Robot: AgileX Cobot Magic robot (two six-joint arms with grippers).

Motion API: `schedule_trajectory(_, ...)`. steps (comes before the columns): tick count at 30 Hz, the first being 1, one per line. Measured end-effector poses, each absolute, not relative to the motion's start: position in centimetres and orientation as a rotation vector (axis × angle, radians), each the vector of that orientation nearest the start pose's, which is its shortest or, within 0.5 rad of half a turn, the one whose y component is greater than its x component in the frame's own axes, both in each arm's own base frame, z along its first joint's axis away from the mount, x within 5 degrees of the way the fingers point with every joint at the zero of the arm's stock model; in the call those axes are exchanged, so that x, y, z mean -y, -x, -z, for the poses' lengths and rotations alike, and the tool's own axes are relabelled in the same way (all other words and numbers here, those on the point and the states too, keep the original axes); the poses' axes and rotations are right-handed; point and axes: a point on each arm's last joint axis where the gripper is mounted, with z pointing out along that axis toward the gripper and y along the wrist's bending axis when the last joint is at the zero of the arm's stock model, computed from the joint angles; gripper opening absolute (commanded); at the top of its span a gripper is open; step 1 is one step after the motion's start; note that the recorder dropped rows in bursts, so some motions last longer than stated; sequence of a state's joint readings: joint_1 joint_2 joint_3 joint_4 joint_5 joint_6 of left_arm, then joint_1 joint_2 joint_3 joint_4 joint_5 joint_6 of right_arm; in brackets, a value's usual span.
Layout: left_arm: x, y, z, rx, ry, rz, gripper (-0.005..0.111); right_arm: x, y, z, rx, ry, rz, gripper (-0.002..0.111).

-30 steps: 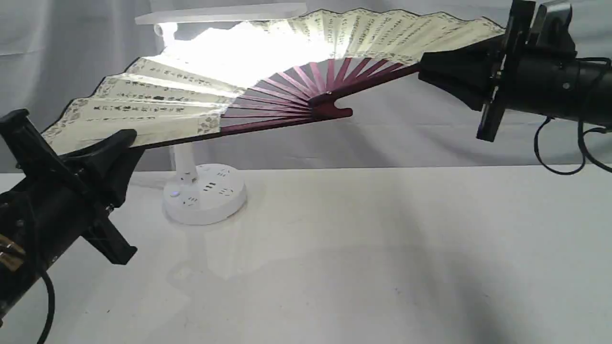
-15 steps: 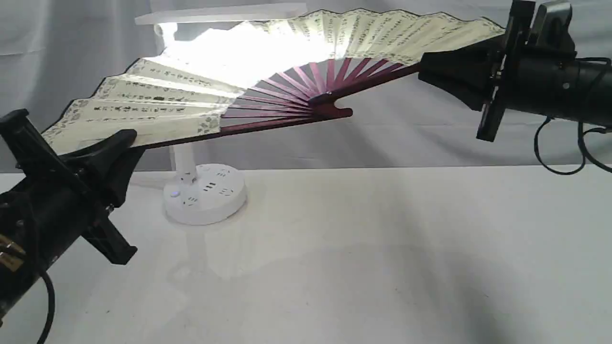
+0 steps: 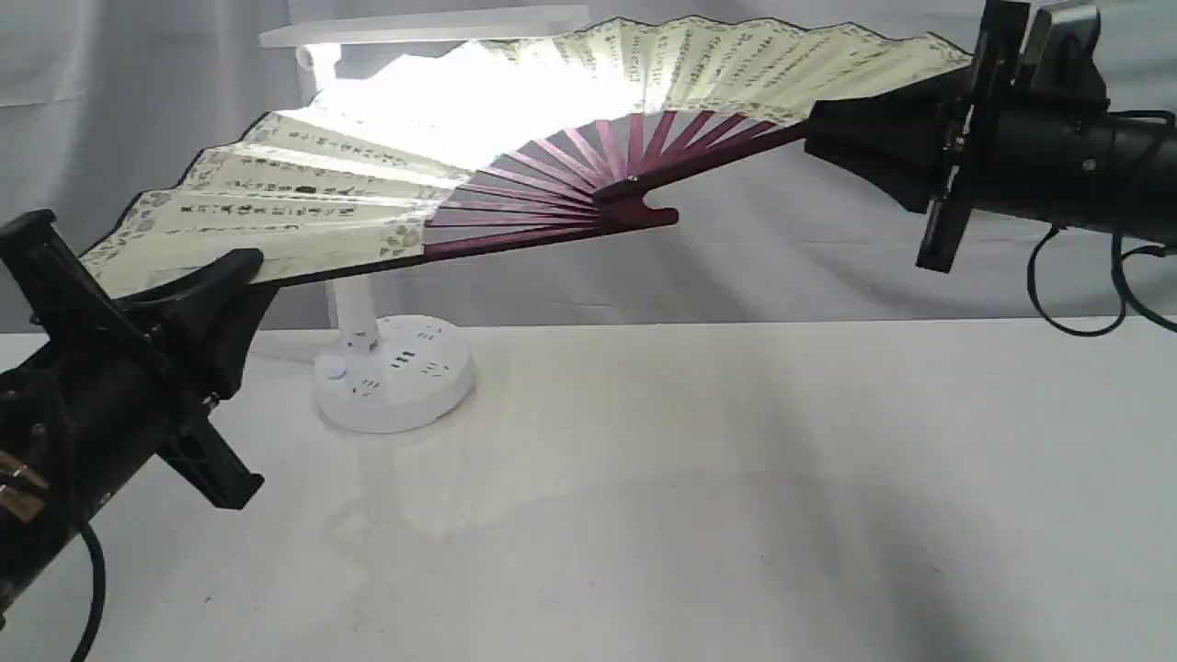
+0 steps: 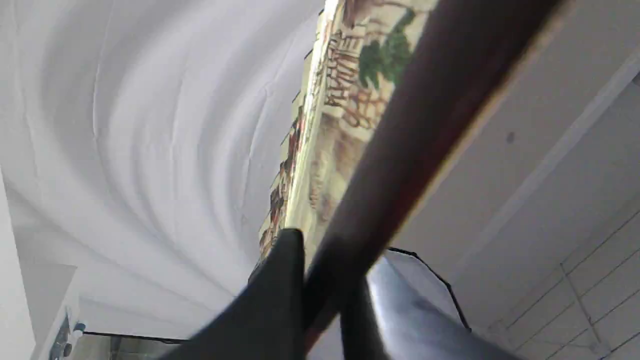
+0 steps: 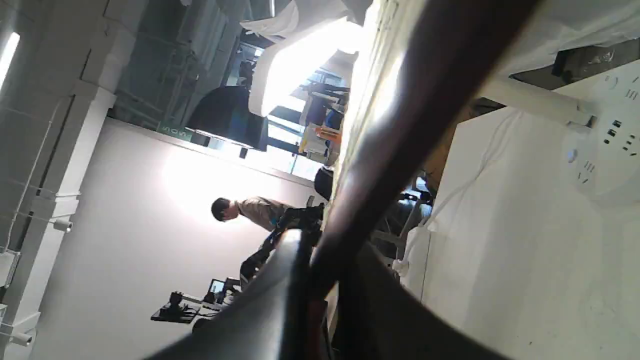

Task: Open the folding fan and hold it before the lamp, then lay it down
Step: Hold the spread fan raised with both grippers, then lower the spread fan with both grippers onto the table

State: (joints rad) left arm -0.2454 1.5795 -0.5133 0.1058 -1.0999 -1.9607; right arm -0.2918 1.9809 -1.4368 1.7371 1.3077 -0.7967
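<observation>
The folding fan [image 3: 303, 207] hangs fully spread in the air above the white table [image 3: 736, 478], in front of the lit desk lamp [image 3: 391, 377], whose glow shines through its leaf. The left gripper [image 3: 241, 276] clamps one maroon outer rib and the right gripper [image 3: 818, 138] clamps the other

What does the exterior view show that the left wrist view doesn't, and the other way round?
Only the exterior view: the folding fan spread wide in front of the lit lamp, the right gripper clamped on one end rib, and the table below.
Only the left wrist view: the fan's other face, painted in green and brown, and a ceiling.
Both: the left gripper shut on the fan's dark end rib, and the draped white backdrop.
</observation>
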Motion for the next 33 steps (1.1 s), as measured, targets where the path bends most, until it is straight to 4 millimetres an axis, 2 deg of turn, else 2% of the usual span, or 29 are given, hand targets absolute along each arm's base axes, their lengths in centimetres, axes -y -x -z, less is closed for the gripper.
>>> schedule_trajectory(16, 7.9, -27.9, -21.4, -1.309, 1.255, 1.714, 0.0, 3.4, -41.5, -27.1, -1.871, -0.288, -1.701, 0.0)
schedule_trajectory(25, 8.5, -28.4, -19.1, -1.431, 1.251, 1.682, 0.0, 5.3, -39.8, -23.7, -1.929, -0.417, -1.68, 0.0)
schedule_trajectory(33, 10.7, -29.4, -17.3, -1.585, 1.171, 1.709, 0.0, 8.4, -37.2, -20.5, -1.947, -0.561, -1.633, 0.0)
